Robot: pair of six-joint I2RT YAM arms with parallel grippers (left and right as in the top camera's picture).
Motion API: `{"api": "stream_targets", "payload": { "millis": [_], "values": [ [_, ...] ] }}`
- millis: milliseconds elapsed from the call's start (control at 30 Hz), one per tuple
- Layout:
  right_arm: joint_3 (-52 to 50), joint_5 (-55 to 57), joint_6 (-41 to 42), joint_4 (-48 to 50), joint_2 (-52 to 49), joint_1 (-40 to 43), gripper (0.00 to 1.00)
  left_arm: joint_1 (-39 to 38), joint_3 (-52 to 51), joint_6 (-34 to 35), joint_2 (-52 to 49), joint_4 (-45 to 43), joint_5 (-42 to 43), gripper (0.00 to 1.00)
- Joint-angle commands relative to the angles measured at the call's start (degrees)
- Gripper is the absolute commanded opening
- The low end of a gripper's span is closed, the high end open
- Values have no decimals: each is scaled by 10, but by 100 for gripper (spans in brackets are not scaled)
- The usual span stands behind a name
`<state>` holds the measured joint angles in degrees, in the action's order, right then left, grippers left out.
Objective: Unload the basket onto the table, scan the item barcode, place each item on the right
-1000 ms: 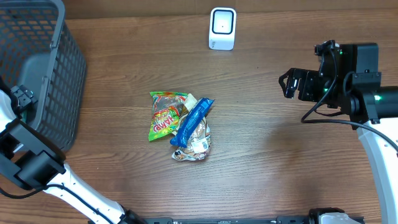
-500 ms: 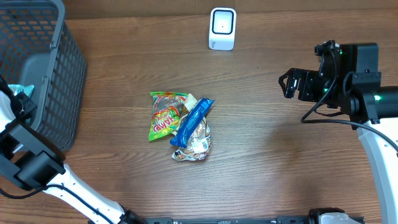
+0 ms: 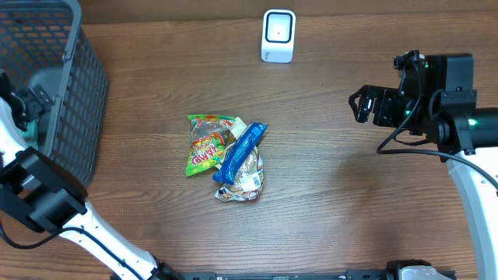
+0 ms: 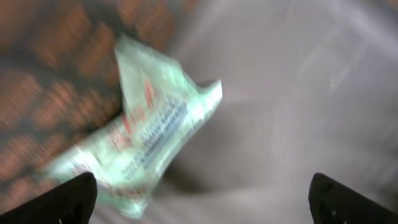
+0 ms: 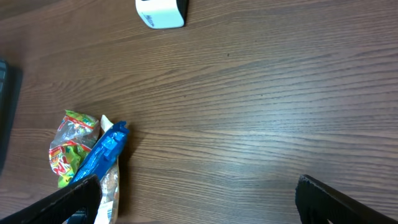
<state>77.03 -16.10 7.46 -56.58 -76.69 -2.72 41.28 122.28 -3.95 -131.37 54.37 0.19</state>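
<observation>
The left arm reaches over the basket (image 3: 78,85), its left gripper (image 4: 202,198) spread wide above a loose pale packet (image 4: 146,140). The right gripper (image 5: 200,199) hovers over the table (image 5: 261,93), jaws wide apart, empty.

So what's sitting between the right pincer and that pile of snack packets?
Nothing: in the overhead view only bare wooden table separates the right pincer from the snack packets.

Brown wood-grain worktop (image 3: 350,202); dark grey mesh basket (image 3: 78,85); white scanner (image 3: 278,35) with dark face; green, yellow and red snack bag (image 3: 204,145); blue packet (image 3: 240,152); pale mint pouch (image 4: 146,143) with red and blue print.
</observation>
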Motion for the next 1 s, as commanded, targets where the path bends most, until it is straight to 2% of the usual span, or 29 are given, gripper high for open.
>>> {"api": "stream_targets", "payload": {
  "millis": [0, 133, 433, 467, 500, 567, 633, 667, 767, 900, 967],
  "values": [
    [10, -1, 0, 5, 1, -2, 100, 2, 10, -50, -5, -33, -24, 100],
    [10, -1, 0, 4, 1, -2, 100, 4, -3, -85, -23, -59, -42, 100],
    [10, -1, 0, -6, 1, -2, 100, 4, -4, -85, -94, -44, -53, 100],
    [10, -1, 0, -6, 1, -2, 100, 4, -4, -85, -97, -39, -52, 97],
    [10, -1, 0, -5, 1, -2, 100, 4, -4, -84, -100, -33, -51, 90],
    [10, -1, 0, -3, 1, -2, 100, 3, -4, -72, -103, -26, -51, 68],
    [10, -1, 0, 0, 1, -2, 100, 2, -4, -49, -103, -16, -50, 20],
    [10, -1, 0, 1, 1, -2, 100, 2, -4, -37, -103, -7, -50, 5],
    [10, -1, 0, 4, 1, -2, 100, -2, 2, -3, -101, 36, -42, 4],
    [10, -1, 0, 9, 1, -2, 100, -7, 55, 8, -101, 92, 45, 4],
    [10, -1, 0, 9, 1, -2, 100, -10, 126, 36, -101, 134, 103, 4]
  ]
}}
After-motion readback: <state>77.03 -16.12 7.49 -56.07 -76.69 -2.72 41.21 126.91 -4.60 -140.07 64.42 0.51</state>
